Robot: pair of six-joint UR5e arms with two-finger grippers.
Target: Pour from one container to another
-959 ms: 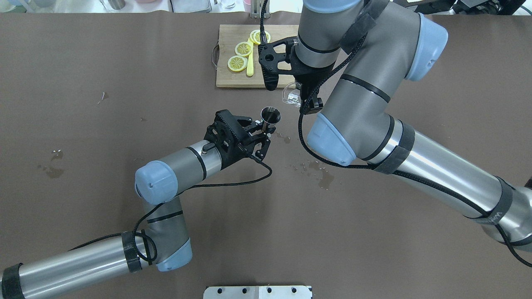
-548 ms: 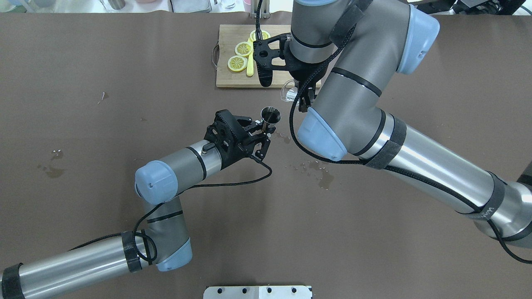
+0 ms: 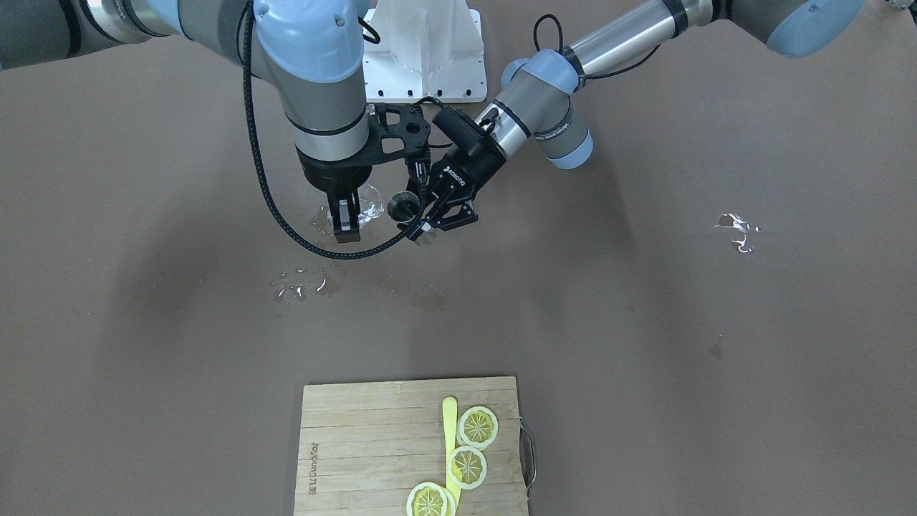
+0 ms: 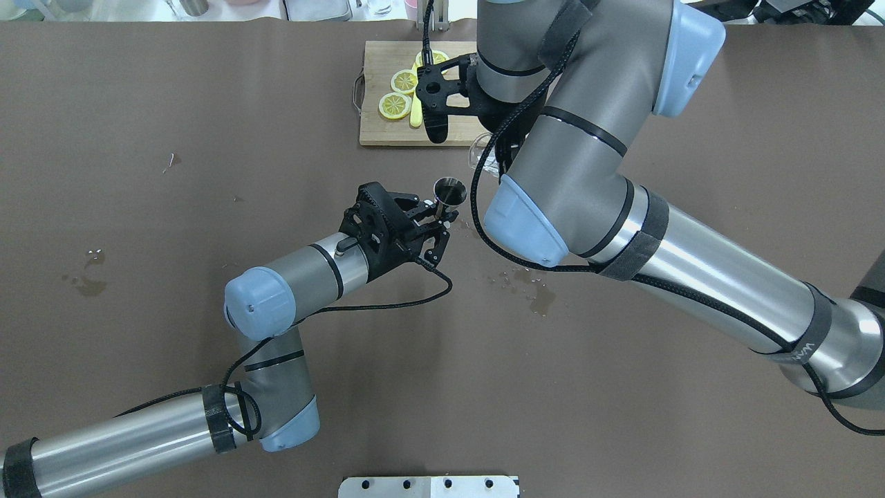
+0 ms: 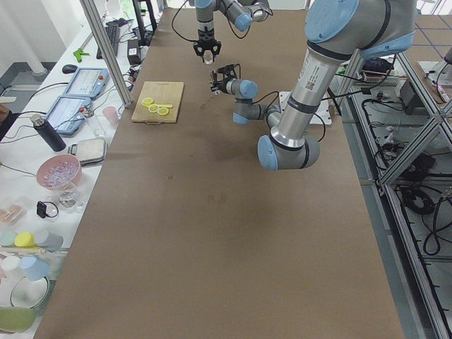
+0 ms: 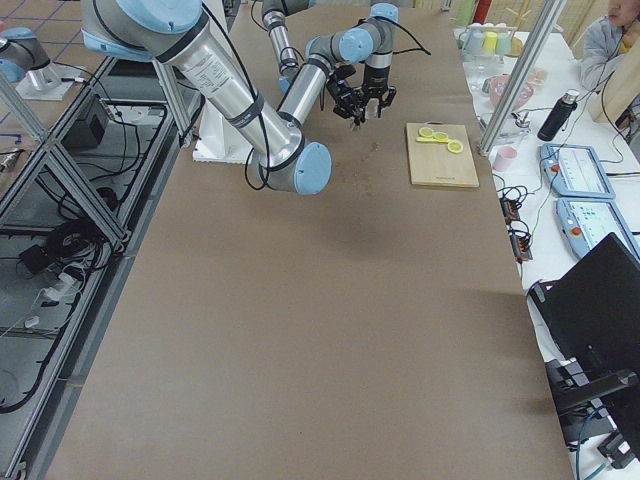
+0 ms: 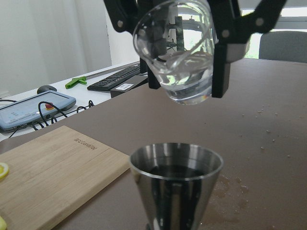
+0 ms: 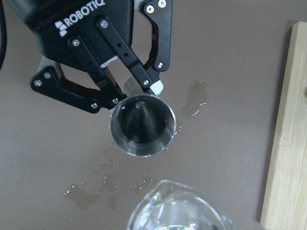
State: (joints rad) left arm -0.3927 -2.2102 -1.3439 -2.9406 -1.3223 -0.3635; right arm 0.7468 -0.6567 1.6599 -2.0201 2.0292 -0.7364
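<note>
The brown counter (image 4: 207, 138) shows wet patches. Left pincer (image 3: 423, 228) pinches the upright jigger (image 4: 449, 191); right pincer (image 7: 187, 91) pinches the tilted glass (image 7: 172, 43), at the jigger's one o'clock from overhead.

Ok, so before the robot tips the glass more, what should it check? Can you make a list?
1. Grip on the glass: ok, the right gripper clamps it on both sides.
2. Hold on the jigger: ok, it stands upright in the left gripper.
3. Rim of the glass right over the mouth of the jigger: not ok, the overhead view shows a gap between them.
4. Something to pour: ok, some clear liquid sits in the glass.
5. Room inside the jigger: cannot tell, it looks dark.
6. Spills: not ok, wet spots lie nearby, so pouring slowly seems wise.
</note>
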